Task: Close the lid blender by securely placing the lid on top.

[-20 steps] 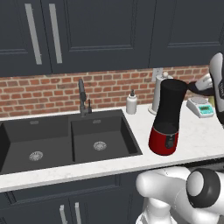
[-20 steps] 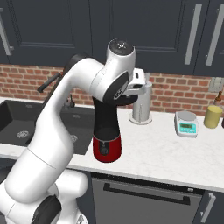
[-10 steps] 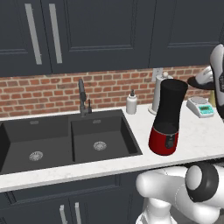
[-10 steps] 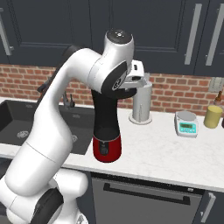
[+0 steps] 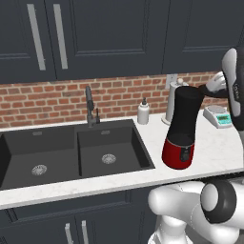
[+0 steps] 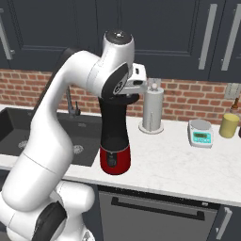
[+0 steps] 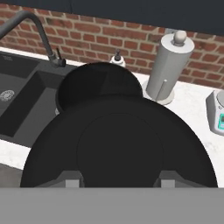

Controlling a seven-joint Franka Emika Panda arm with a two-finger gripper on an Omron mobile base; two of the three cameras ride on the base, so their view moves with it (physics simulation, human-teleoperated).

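Pincer (image 7: pixel 117 178) closed on the lid (image 7: pixel 119 151), both finger tips pressed against the sides of its raised middle in the hand view. The disc was held flat and just above the blender's open mouth, offset toward the camera, so the jar's rim showed beyond the lid's far edge. In the left base view the lid (image 5: pixel 206 89) hung level with the top of the blender, at its right side and not yet centred.

Blender (image 5: pixel 181 127) taken as landmark; everything else is placed from it.
- Tabletop (image 5: pixel 212 147): pale marble, blender standing on it near the front edge.
- Sink (image 5: pixel 71 150): dark double basin, left of the blender, with the tap (image 5: pixel 89 106) behind it.
- Paper-towel roll (image 6: pixel 152 109): upright on its stand, behind the blender toward the brick wall.
- Kitchen scale (image 6: pixel 200 132): right of the blender, well apart.
- Soap bottle (image 5: pixel 143 112): behind and left of the blender, near the wall.

Handling, as a judgement: the lid looked light, rigid and smooth, so a grip on the raised middle could slip or tilt if nudged against the rim. The jar stood tall over a narrow red base and might rock under a sideways push. Best lowered level and centred, pressing straight down.
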